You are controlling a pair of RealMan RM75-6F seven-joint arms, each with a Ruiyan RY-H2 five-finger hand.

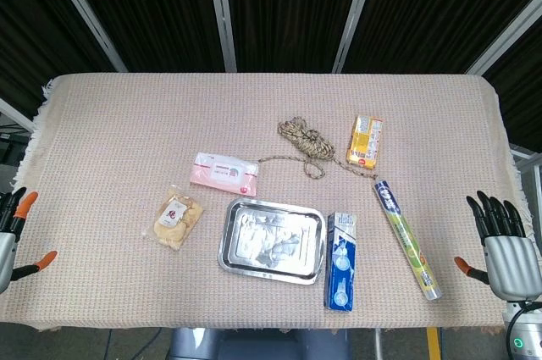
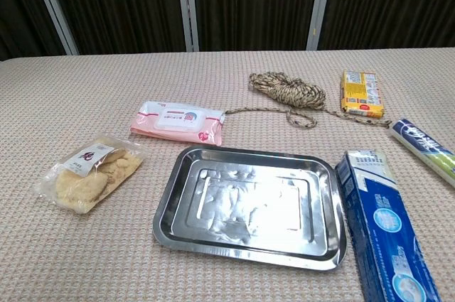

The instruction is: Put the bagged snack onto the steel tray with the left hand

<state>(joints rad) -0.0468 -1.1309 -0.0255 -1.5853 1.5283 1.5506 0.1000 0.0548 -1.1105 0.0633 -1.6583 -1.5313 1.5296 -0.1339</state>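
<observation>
Your left hand [image 1: 13,229] is waiting at the table's edge, fingers apart, holding nothing — the right hand [image 1: 506,246] likewise. Reach first for the snack [image 1: 176,219]; come down over its middle, since the bag looks slippery — the tray [image 1: 233,260] is sitting just beside it.

Tan snack bag [image 1: 177,218], silver tray [image 1: 230,240]

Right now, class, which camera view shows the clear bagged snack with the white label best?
The chest view: the clear bagged snack fills more of the picture, so its label and pale contents show, left of the steel tray. The head view shows it smaller, from above.
</observation>
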